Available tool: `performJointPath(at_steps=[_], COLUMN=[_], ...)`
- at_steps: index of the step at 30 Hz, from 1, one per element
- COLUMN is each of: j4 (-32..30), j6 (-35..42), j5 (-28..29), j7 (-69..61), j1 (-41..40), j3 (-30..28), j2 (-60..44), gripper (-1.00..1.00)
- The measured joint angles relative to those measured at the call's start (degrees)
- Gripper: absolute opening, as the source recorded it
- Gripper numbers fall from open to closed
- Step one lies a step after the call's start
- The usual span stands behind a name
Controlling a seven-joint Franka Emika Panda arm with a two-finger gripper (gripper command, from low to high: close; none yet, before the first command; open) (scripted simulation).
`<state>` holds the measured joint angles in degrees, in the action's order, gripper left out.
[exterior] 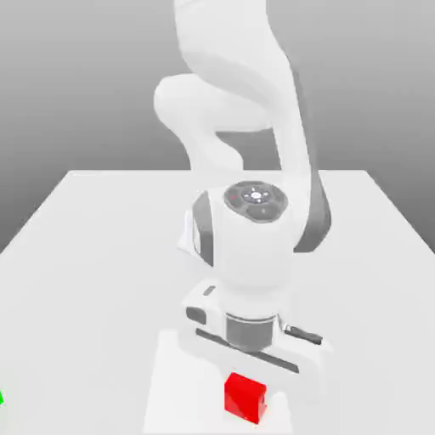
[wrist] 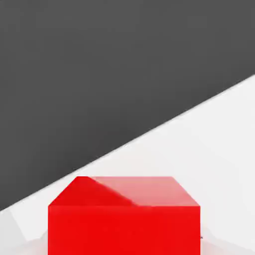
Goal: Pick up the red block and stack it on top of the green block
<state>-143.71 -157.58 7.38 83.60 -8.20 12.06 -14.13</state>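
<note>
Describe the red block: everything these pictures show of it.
The red block is a small bright red cube with plain, smooth, matte faces and sharp edges, far smaller than the white gripper directly above it. It sits near the front edge of the white table, turned slightly so one corner faces the exterior camera. The hand view shows it close up, its top face partly shaded. The gripper has shut, apparently on the block.

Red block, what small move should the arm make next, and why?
Probably lift straight up. The claw sits low over the red block, closed on it, and the green block lies far off at the exterior view's left edge.
</note>
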Motion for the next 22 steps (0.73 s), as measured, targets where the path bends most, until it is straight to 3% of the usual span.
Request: performJointPath(at_steps=[2, 14, 18, 19, 22], j4=[0.3, 14.7, 19.4, 19.7, 19.7], j6=[2.8, 12.3, 9.5, 8.4, 8.4], j5=[-1.9, -10.3, -14.1, -14.6, -14.6], j7=[-0.2, 16.5, 19.6, 19.6, 19.6], j1=[-1.1, -16.0, -20.5, -20.9, -20.9], j3=[-0.3, -17.5, -20.5, -20.4, -20.4], j2=[2.6, -2.1, -9.9, -11.4, -11.4], gripper=[-1.0, -1.0, -1.0, 1.0, 1.0])
